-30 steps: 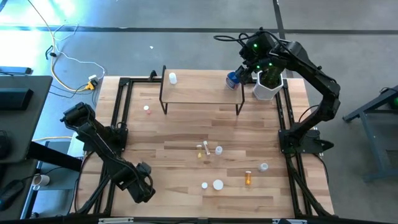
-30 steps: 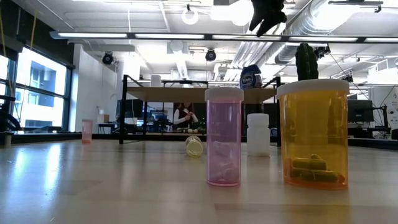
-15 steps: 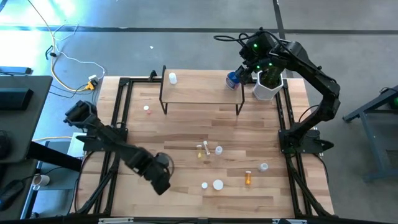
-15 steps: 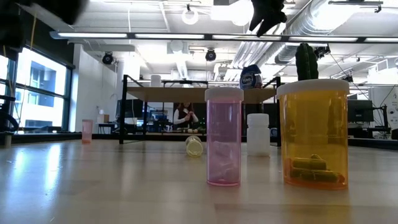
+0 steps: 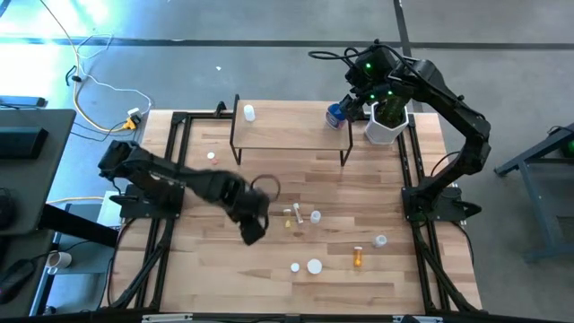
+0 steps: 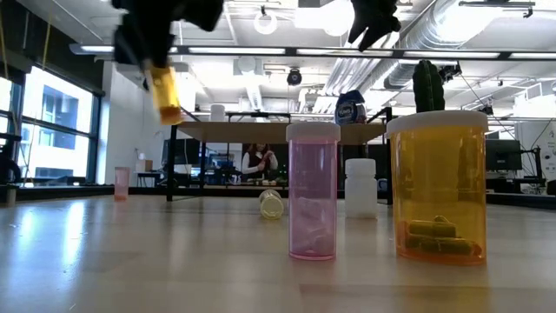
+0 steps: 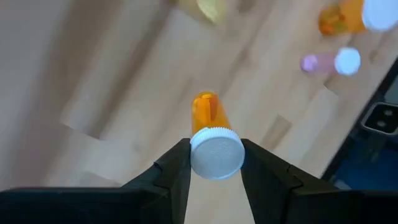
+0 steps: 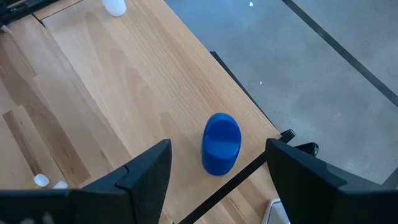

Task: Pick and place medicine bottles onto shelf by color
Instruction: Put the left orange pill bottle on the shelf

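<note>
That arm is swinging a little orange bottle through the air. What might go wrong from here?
The left gripper pinches the orange bottle only near its white cap, so it might slip out mid-swing. It also travels over loose bottles on the table, like the pink bottle, and could knock them if it dips. On the shelf, the blue jar stands near the edge under the open right gripper; a nudge could tip it off.

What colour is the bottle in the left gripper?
Orange with a white cap; the bottle shows best in the left wrist view, clamped in the left gripper.
</note>
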